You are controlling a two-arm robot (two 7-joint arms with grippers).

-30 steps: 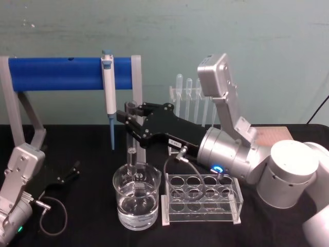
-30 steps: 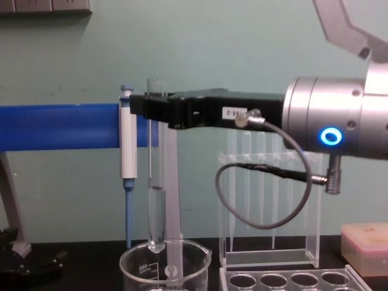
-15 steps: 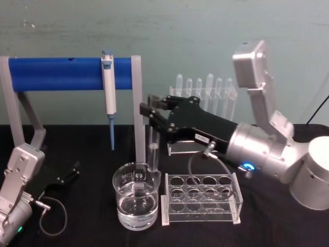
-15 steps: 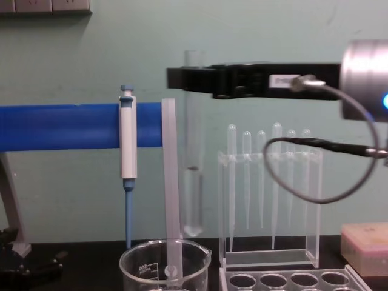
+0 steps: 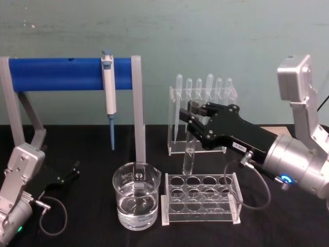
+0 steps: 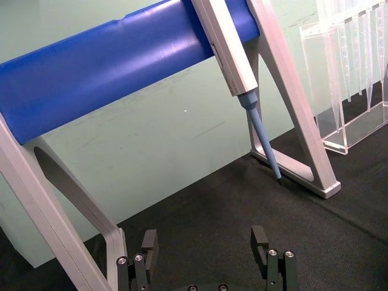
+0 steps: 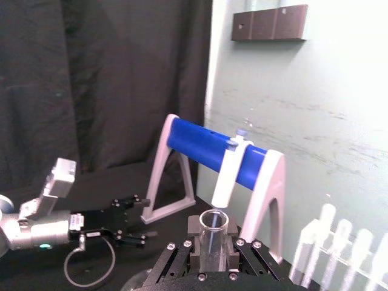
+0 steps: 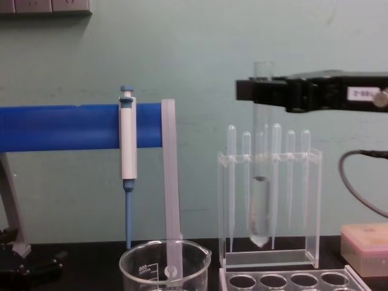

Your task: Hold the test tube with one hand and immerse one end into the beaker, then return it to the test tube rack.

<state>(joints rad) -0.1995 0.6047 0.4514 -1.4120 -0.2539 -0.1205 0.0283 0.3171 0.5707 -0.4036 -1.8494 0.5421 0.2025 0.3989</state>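
Note:
My right gripper (image 5: 192,118) is shut on the upper part of the test tube (image 5: 188,157), which hangs upright. The tube's rounded end hovers just above the back left holes of the clear rack (image 5: 200,200). In the chest view the test tube (image 8: 260,206) holds some clear liquid and the right gripper (image 8: 254,91) clamps it just below the rim. The right wrist view looks down into the tube's mouth (image 7: 213,219) between the fingers. The beaker (image 5: 136,200), part full of clear liquid, stands left of the rack. My left gripper (image 5: 69,172) rests open on the table at far left.
A blue bar on a grey frame (image 5: 67,73) carries a blue-and-white pipettor (image 5: 108,87) behind the beaker. A clear stand of thin pipettes (image 5: 203,110) is behind the tube. A pink box (image 8: 364,239) sits at the right. The table is covered in black cloth.
The right gripper has lifted the test tube out of the beaker and carried it rightward, then lower, so it now hangs over the rack. The left arm has stayed put.

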